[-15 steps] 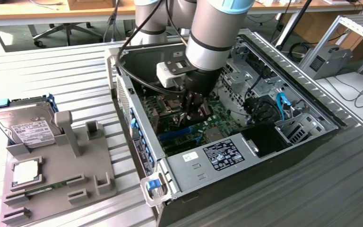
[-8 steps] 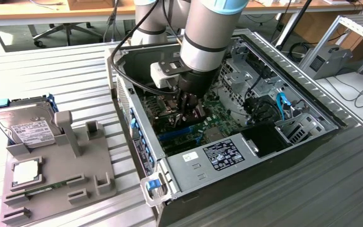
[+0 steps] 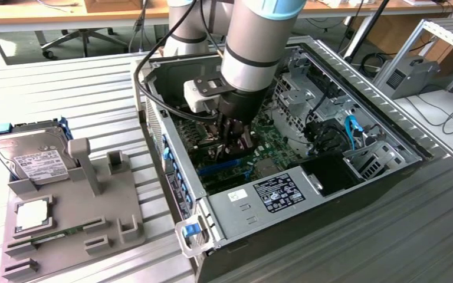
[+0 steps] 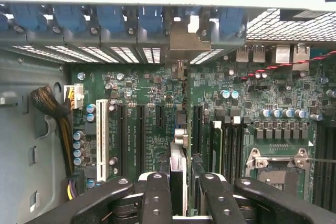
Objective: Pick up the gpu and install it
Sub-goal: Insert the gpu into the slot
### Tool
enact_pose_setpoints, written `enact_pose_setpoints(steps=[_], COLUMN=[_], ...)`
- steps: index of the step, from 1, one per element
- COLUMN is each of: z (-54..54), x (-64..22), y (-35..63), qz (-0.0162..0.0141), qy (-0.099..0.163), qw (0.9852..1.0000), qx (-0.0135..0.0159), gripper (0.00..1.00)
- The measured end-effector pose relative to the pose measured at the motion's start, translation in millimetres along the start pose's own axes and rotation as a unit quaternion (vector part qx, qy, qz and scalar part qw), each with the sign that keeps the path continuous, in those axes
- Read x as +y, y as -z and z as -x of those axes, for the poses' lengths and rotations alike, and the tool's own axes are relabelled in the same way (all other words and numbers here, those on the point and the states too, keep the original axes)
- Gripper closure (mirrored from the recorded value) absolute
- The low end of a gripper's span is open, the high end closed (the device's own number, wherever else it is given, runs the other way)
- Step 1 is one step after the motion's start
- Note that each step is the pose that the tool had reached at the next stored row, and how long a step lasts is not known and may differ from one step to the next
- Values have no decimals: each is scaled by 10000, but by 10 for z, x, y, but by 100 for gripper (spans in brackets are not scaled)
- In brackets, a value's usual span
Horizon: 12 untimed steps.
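- the gripper (image 4: 185, 195), inside the open computer case (image 3: 384, 127), is closed on the gpu (image 4: 178, 174), held edge-on between its fingers (image 4: 156, 198).
- the card's long axis runs toward 12 o'clock in the wrist view, in line with the motherboard (image 4: 247, 93) slots and rear bracket opening (image 4: 184, 40).

— Colours below me?
— Dark green motherboard (image 4: 157, 85) with silver solder specks; one white expansion slot (image 4: 102, 139), the others black. Blue plastic clips (image 4: 110, 17) along the grey metal case wall (image 4: 31, 145).
— And my end?
— My black gripper (image 4: 178, 195) straddles the dark, silver-edged gpu card (image 4: 178, 169). Beside the case, a silver hard drive in a blue frame (image 3: 26, 150) on a grey fixture (image 3: 77, 224).
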<state>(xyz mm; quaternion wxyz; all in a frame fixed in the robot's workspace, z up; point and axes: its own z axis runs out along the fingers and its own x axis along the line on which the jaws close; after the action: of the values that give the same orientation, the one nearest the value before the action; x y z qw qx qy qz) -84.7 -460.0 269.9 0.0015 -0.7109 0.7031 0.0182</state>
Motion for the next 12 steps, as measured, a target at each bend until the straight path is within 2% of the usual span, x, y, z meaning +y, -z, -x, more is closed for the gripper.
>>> enact_pose_setpoints(steps=[6, 12], z=[7, 5], x=[19, 44], y=[-12, -18], qz=[-4, -4], qy=[-128, -136], qw=[9999, 9999], qx=[-2, -4], gripper=[74, 74])
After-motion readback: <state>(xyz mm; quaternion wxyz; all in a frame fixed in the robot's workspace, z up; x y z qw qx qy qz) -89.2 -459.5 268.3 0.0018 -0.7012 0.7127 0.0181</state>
